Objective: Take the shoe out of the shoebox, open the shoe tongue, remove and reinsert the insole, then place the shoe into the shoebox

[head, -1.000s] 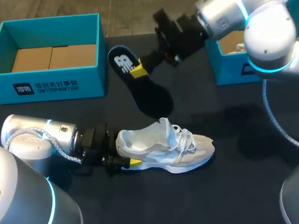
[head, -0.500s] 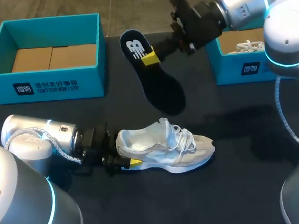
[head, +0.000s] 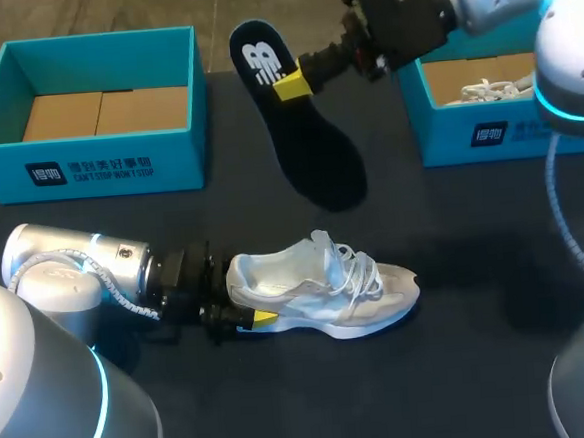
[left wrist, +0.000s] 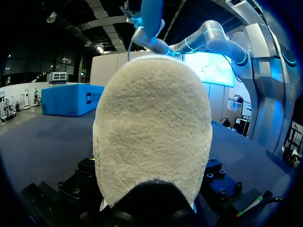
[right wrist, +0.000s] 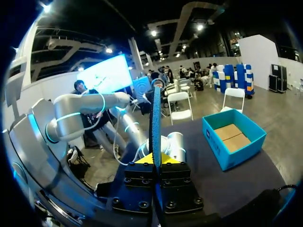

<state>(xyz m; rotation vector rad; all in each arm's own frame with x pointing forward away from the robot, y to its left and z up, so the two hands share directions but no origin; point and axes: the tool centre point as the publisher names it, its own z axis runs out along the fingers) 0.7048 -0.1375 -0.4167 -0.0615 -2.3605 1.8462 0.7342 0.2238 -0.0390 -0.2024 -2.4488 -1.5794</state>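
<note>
Shoe (head: 322,292), white and laced, stands on its sole on the dark table (head: 463,367) a little toward the front edge, with its toe toward the right edge and its heel toward the left. The left gripper (head: 240,308) clasps that heel. The head view shows one yellow tip against the near side of the sole, while the left wrist view shows only the fuzzy heel (left wrist: 151,127) pressed up against the gripper, hiding both fingers. The insole (head: 300,118), dark with a white mark at its heel end, hangs in the air over the back middle of the table, pinched near that end by the right gripper (head: 291,84). From above its whole flat face shows. The right wrist view shows it edge-on (right wrist: 155,118) as a thin upright strip between the two yellow tips. One teal shoebox (head: 88,168) sits at the back left corner, and another shoebox (head: 467,137) with white laces (head: 484,90) inside sits at the back right.
</note>
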